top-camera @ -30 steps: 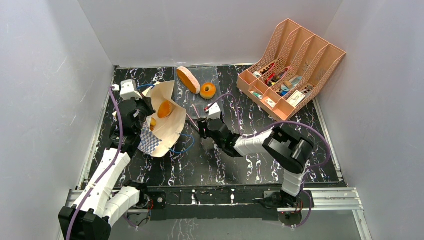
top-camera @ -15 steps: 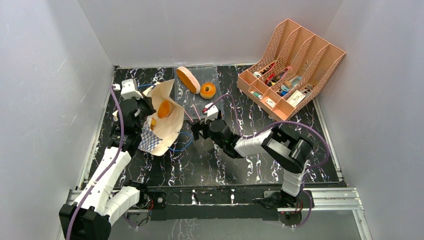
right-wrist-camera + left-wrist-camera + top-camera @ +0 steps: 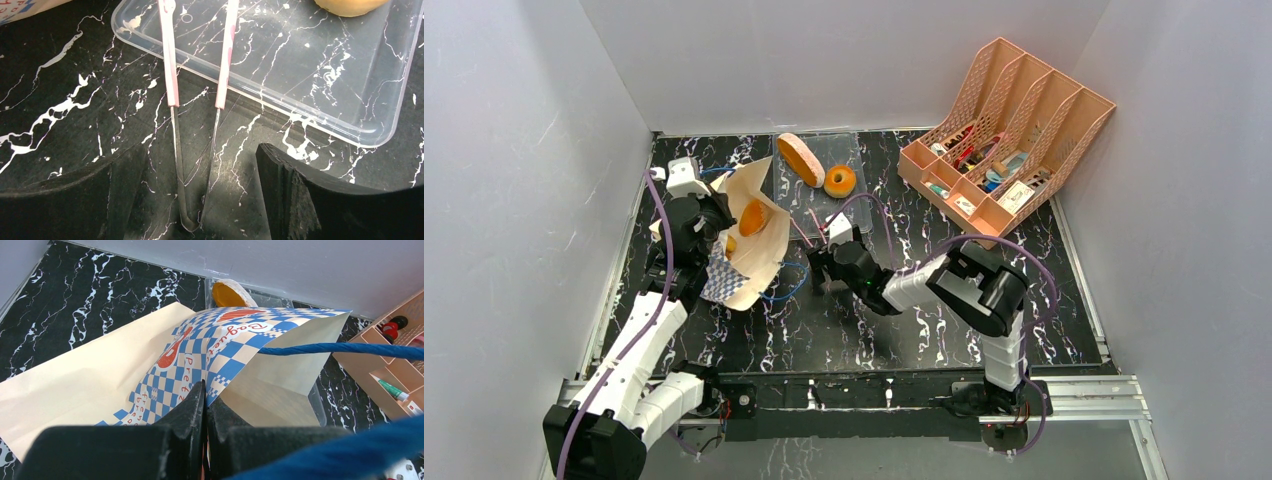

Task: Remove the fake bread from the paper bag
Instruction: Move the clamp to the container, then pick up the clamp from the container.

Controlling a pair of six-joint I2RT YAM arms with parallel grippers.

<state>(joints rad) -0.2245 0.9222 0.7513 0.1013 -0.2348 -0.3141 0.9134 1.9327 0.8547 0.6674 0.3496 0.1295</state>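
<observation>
The paper bag [image 3: 759, 255] stands upright at the left, mouth up toward the camera. Two orange fake breads show inside it. My left gripper [image 3: 716, 232] is shut on the bag's blue-checkered rim [image 3: 200, 355]. An oval loaf [image 3: 800, 159] and a ring donut [image 3: 840, 181] rest on the clear tray [image 3: 849, 150]. My right gripper [image 3: 817, 268] stands open low over the table just right of the bag. Pink-handled tongs [image 3: 172, 75] lie flat between its fingers, their metal bend nearest the wrist and their handles reaching onto the tray [image 3: 300, 65].
A pink lattice organizer [image 3: 1009, 130] with small items stands at the back right. The bag's blue cord [image 3: 786, 290] trails on the table toward my right gripper. Grey walls close in the black marbled table.
My right gripper has opened wider and moved a little lower toward the table. The bag has tilted slightly in my left gripper's hold.
</observation>
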